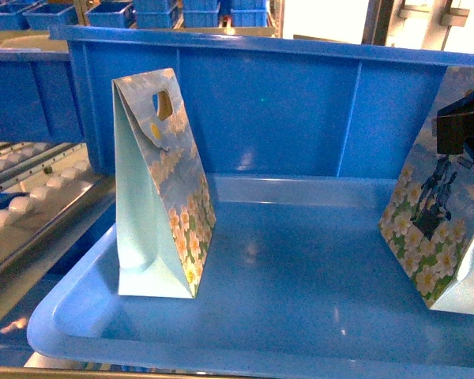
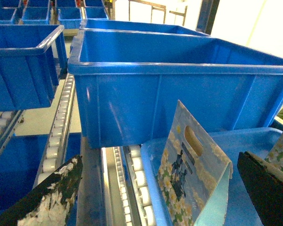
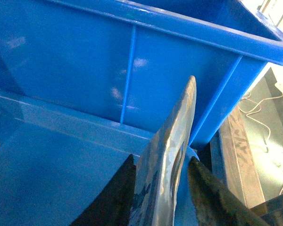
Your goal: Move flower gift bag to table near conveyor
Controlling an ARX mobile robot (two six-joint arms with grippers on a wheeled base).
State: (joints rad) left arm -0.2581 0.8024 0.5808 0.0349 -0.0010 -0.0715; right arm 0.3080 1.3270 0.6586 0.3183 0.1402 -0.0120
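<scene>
You see two gift bags (image 1: 162, 189) (image 1: 442, 237) printed with pale yellow-white flowers on sky blue, standing in a bright blue tray (image 1: 300, 316), blue bins (image 2: 179, 89) behind, white rollers (image 2: 54, 136) alongside.

Flower gift bags: two are counted, one standing at the left (image 1: 162, 189) and one at the right (image 1: 438, 229). Shallow blue tray (image 1: 245, 332): one. Large blue bin (image 1: 253, 103) behind the tray: one; several further blue bins (image 2: 23, 66) are seen beyond, their total not determinable. Roller tracks of the conveyor (image 2: 59, 127): at least three are seen.
</scene>
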